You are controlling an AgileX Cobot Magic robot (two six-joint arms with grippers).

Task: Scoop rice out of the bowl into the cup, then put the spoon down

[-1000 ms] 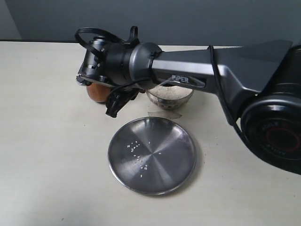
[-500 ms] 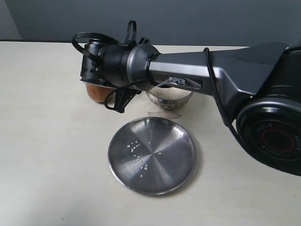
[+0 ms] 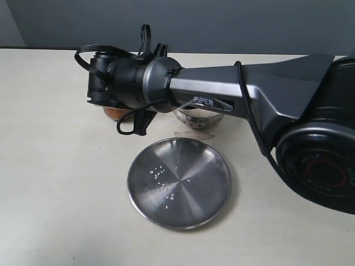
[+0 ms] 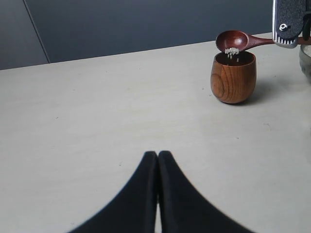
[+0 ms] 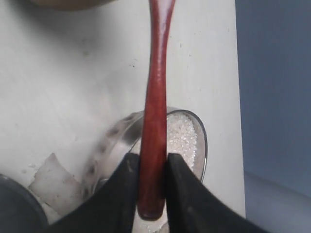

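The right gripper [image 5: 152, 161] has its jaws narrowed on the spoon [image 5: 155, 97], pinching the slim handle near its end. The spoon reaches leftward from there. Its oval head hangs just above the cup [image 4: 233, 77], tipped down, and a small clump of rice [image 4: 232, 51] is at the lip of the head, right over the cup's dark mouth. Whether the spoon touches the rim cannot be told.

The cup stands upright on the table [image 3: 50, 183], left of the bowl [image 5: 203, 141] and near it. The bowl is heaped with white grains and sits directly under the held handle.

In the exterior view the right arm [image 3: 260, 94] lies across the middle of the scene. Its wrist and a looped black cable [image 3: 130, 124] cover most of the cup, leaving only a brown sliver, and the arm also hides the far half of the bowl.

Nearer than both stands a wide steel plate [image 3: 205, 194], apart from them, with a few loose grains scattered on its left half. A clear flat scrap [image 3: 194, 134] lies on the table between bowl and plate, touching the bowl's foot.

The left gripper [image 4: 158, 155] has its jaws pressed together with nothing between them. It hangs over bare table, well apart from the cup. A dark wall [image 4: 146, 24] rises beyond the far table edge.
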